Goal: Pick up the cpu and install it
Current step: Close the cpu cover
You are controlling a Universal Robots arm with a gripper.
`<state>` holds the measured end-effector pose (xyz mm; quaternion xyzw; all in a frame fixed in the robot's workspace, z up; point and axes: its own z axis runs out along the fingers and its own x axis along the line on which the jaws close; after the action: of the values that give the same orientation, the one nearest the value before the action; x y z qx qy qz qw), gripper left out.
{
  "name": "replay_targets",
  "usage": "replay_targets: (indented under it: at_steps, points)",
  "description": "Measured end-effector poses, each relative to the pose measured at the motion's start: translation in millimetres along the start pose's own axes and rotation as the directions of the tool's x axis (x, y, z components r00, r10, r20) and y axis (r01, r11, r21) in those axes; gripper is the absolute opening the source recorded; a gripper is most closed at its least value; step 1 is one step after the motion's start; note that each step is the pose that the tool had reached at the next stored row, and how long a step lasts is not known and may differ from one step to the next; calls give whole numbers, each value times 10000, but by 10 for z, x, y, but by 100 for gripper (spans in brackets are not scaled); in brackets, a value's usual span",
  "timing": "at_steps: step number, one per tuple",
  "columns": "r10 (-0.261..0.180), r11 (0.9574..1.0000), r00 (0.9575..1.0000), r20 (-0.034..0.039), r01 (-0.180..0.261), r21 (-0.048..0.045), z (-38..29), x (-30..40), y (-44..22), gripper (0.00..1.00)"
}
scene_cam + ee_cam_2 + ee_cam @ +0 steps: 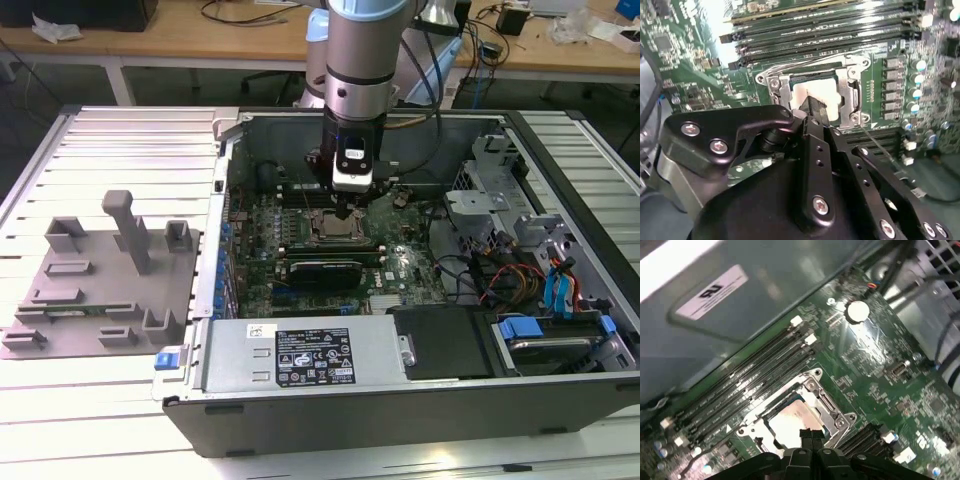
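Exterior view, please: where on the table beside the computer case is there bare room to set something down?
The ribbed table is bare between the grey fixture tray and its far edge, and again in front of the tray. Inside the computer case it is crowded: boards, cables, and the gripper over the cpu.

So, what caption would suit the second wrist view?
Closed gripper over the silver chip lying in its socket on the motherboard.

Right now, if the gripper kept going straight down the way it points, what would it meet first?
Most likely the cpu, which lies pale-topped inside the metal frame of the socket. The gripper points at its top from close above. Whether the tip already touches it cannot be told.
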<state>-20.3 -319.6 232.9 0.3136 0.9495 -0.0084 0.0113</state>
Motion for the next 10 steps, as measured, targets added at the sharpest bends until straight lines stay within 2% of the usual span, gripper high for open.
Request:
replay_targets:
  at_steps: [2,3,5,8,10]
  points:
    - [-386,9993,9993,4,386,-10,1,0,0,11]
    - [-897,9960,9960,9,897,-23,3,0,0,11]
    - [-1340,9910,9910,14,1340,-35,5,0,0,11]
    - [-1973,9803,9803,23,1974,-51,7,0,0,11]
    - [-2400,9708,9708,29,2400,-61,9,0,0,11]
